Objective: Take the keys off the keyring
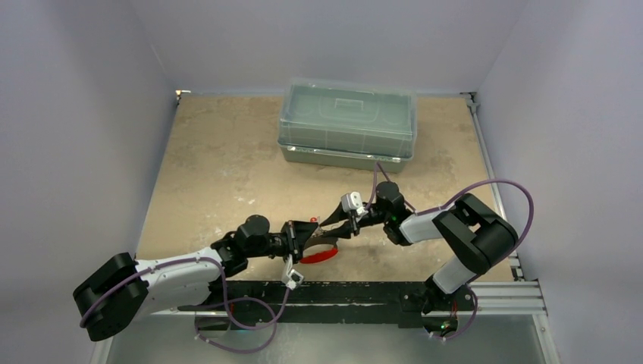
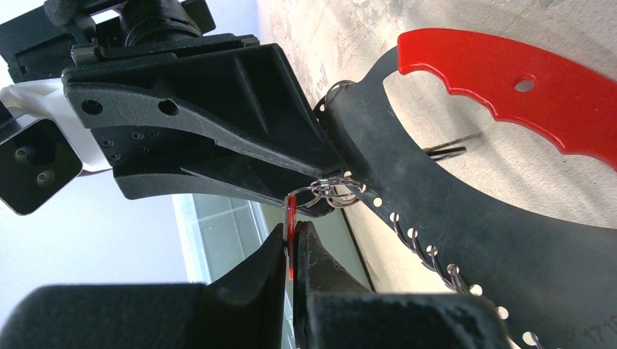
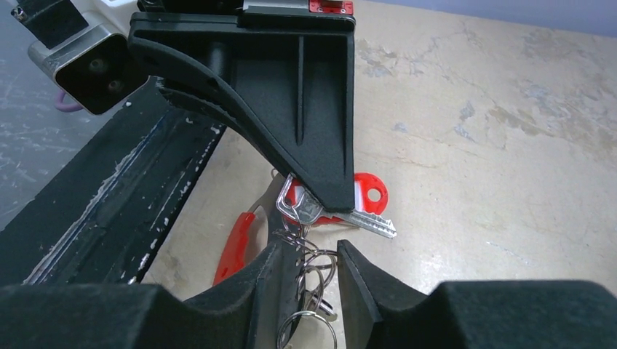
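Left gripper (image 2: 293,243): clamped tight on the flat head of the red-headed key (image 3: 367,195). A silver key (image 3: 371,227) sits in the same pinch.

Right gripper (image 3: 309,273): jaws apart, straddling the wire rings (image 3: 314,262). One finger touches them and the other shows a gap, so we read no firm hold yet.

Position, top view: the keyring (image 1: 318,255) sits just under the meeting grippers, toward 6 o'clock on the table (image 1: 227,174). It is well apart from the clear box (image 1: 349,121) at 12 o'clock. We cannot tell whether it rests or hangs.

Step in hand, our judgement: get a hold on a ring so the keys can be worked off its split.
- We would pinch a single ring, not the whole cluster, close beside the key's hole.
- We would hold it rigid while the left arm feeds the key round the coil.
- Pulling straight apart would likely slip or only drag the cluster along.

Orientation, right wrist view: the silver key's blade points between 3 and 4 o'clock, long axis roughly 10-to-4. The red head lies behind it on much the same line. The crescent's long axis runs about 1-to-7.
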Controlling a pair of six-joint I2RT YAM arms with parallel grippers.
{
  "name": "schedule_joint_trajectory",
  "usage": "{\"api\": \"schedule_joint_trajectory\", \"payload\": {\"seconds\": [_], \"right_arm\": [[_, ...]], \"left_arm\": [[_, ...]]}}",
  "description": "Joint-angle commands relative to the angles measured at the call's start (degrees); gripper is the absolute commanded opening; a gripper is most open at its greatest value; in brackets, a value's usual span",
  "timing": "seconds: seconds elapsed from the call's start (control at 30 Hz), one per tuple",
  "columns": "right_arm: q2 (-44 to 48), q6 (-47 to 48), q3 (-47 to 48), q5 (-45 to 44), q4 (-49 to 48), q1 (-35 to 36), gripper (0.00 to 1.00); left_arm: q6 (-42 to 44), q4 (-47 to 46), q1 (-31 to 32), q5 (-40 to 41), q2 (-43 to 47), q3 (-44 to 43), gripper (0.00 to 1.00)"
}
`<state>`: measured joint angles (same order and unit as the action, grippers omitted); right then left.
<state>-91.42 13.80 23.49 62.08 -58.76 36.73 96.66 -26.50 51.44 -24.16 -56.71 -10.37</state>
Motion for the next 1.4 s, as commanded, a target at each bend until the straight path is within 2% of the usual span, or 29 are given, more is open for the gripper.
{"api": "schedule_joint_trajectory", "payload": {"seconds": [0.0, 0.33, 0.63, 1.0, 1.37], "right_arm": [[0.4, 2.7, 1.5, 0.0, 0.7, 1.1, 0.35], [0.3, 4.7, 1.5, -0.4, 2.9, 1.7, 0.22], [0.4, 5.8, 1.3, -1.6, 4.4, 1.7, 0.00], [0.4, 1.5, 2.6, -6.5, 6.1, 1.7, 0.00], [-1.1, -3.5, 2.3, -7.5, 2.4, 0.8, 0.00]], "left_arm": [[0.9, -1.9, -0.1, -2.9, 0.4, 0.5, 0.00], [0.2, -1.5, -0.2, -2.2, 1.3, 0.8, 0.00], [-0.2, -0.1, -0.2, -1.5, 3.8, 1.5, 0.00], [3.3, 3.2, -0.3, -3.0, 6.5, 2.3, 0.00], [10.8, 8.4, -0.1, -7.7, 9.9, 4.9, 0.00]]}}
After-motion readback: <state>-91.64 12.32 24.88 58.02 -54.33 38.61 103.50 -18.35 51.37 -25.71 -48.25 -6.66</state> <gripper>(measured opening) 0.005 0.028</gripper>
